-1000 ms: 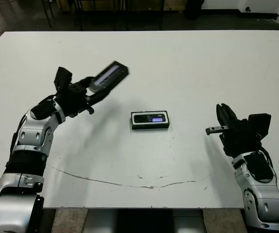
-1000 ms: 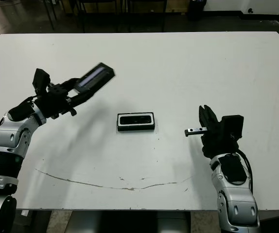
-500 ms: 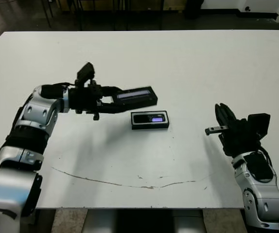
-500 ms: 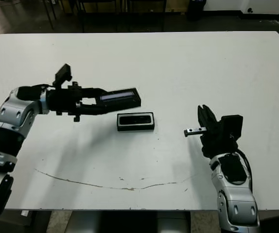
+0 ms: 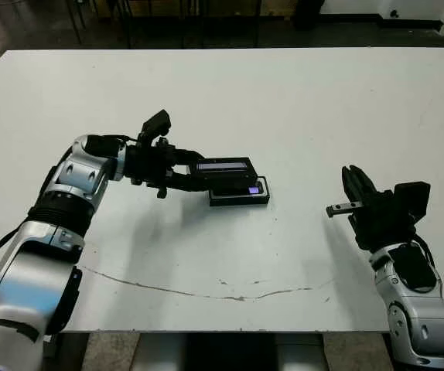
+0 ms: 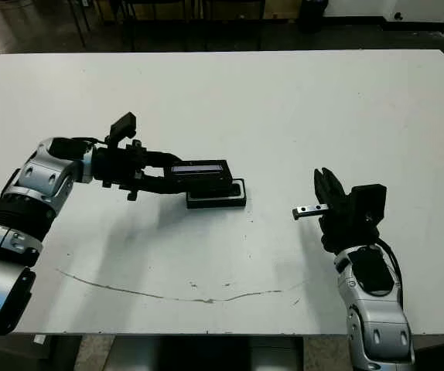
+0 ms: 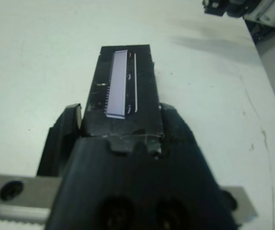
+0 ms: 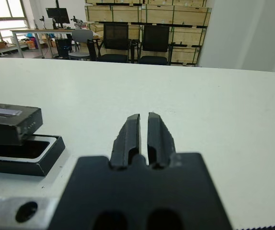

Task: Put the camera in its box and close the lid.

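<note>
The box (image 5: 241, 199), a black tray with white lining, sits at the table's middle. The camera (image 5: 253, 189) lies inside it; only its end with the bluish-purple patch shows. The black lid (image 5: 223, 165) with its pale stripe hovers level just above the box's left part and covers most of it. My left gripper (image 5: 201, 173) is shut on the lid's near end; in the left wrist view the lid (image 7: 125, 86) is clamped between both fingers (image 7: 65, 129). My right gripper (image 5: 355, 184) rests to the right, apart from the box, shut with nothing in it (image 8: 143, 125).
The white table (image 5: 299, 100) bears a thin dark scratch line (image 5: 206, 292) near the front edge. Chairs and stacked crates stand beyond the far edge in the right wrist view.
My left arm swung the lid from raised and tilted at the left down and rightward, levelling it over the box. The right arm has stayed where it was.
</note>
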Action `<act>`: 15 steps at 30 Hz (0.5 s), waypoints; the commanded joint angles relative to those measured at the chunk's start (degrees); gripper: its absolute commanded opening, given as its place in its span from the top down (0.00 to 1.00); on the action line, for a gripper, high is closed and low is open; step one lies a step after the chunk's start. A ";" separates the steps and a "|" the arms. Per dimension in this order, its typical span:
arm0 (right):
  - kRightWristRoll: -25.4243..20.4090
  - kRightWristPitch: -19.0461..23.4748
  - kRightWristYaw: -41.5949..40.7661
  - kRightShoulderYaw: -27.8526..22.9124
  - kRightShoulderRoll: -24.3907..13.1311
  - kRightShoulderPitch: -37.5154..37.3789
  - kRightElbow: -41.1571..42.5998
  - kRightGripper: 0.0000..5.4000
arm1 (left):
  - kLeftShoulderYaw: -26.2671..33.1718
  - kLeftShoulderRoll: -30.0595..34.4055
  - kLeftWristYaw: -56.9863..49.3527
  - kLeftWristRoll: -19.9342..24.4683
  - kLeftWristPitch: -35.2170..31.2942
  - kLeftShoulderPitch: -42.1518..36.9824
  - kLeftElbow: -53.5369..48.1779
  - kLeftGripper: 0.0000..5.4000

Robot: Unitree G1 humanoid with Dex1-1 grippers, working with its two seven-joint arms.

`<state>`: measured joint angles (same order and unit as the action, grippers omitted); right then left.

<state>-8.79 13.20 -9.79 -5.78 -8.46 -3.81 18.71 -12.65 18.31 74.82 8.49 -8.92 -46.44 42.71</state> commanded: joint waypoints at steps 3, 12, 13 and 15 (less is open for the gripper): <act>-1.01 0.47 -0.49 -1.04 -0.52 -0.75 -0.32 1.00 | -0.19 -0.76 -1.48 -1.98 1.24 -0.57 3.55 0.62; -0.10 -0.74 -0.87 -0.73 -0.98 -0.57 -0.96 1.00 | -1.71 -0.98 -1.68 -4.36 2.19 0.16 3.03 0.62; -0.02 -0.57 -0.83 -0.69 -1.02 -0.55 -0.85 1.00 | -1.92 -0.98 -1.32 -4.50 2.03 0.18 2.95 0.62; 0.04 0.18 -0.58 -0.65 -0.99 -0.54 -0.39 1.00 | -2.37 -0.84 -0.80 -4.87 1.91 0.34 2.47 0.62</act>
<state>-8.81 12.33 -10.47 -6.25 -8.80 -3.89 18.54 -14.06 17.11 73.39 4.89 -6.77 -46.92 45.46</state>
